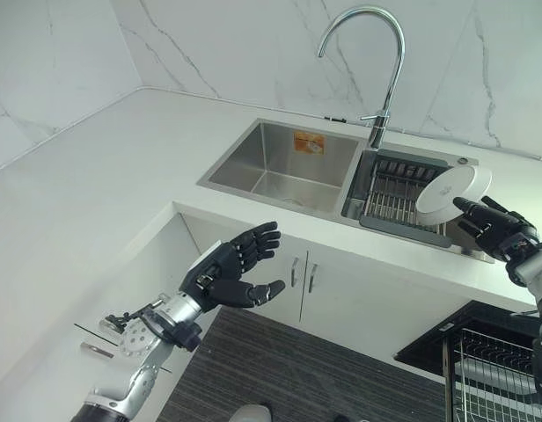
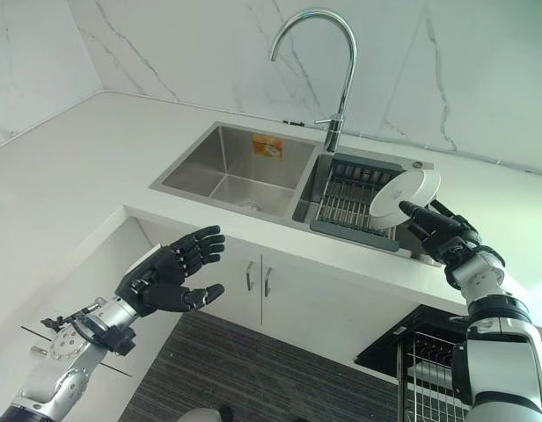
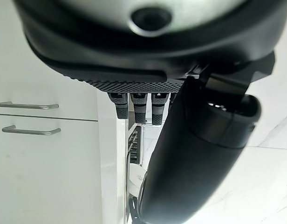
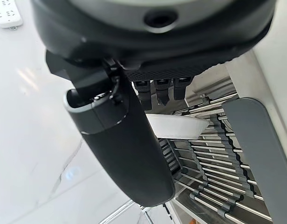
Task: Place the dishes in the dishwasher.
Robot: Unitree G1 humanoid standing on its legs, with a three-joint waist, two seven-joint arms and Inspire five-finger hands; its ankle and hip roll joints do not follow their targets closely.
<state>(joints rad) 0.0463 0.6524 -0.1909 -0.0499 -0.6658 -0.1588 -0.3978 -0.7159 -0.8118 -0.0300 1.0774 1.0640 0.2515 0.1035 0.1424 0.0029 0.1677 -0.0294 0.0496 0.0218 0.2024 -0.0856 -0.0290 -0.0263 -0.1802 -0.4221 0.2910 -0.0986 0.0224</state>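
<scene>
Left hand point(image 1: 229, 271) hangs in front of the white cabinet doors point(image 1: 337, 299), fingers spread and relaxed, grasping nothing. Right of the steel sink basin point(image 1: 284, 167), the right hand point(image 1: 498, 230) is open around a white plate point(image 1: 453, 193), tilted on edge in the drying rack point(image 1: 396, 195). A dishwasher basket point(image 1: 498, 369) stands below.

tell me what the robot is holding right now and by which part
The right hand holds nothing yet; it is open around the edge of a white plate tilted in the dish rack in the sink. The left hand is open and holds nothing.
</scene>
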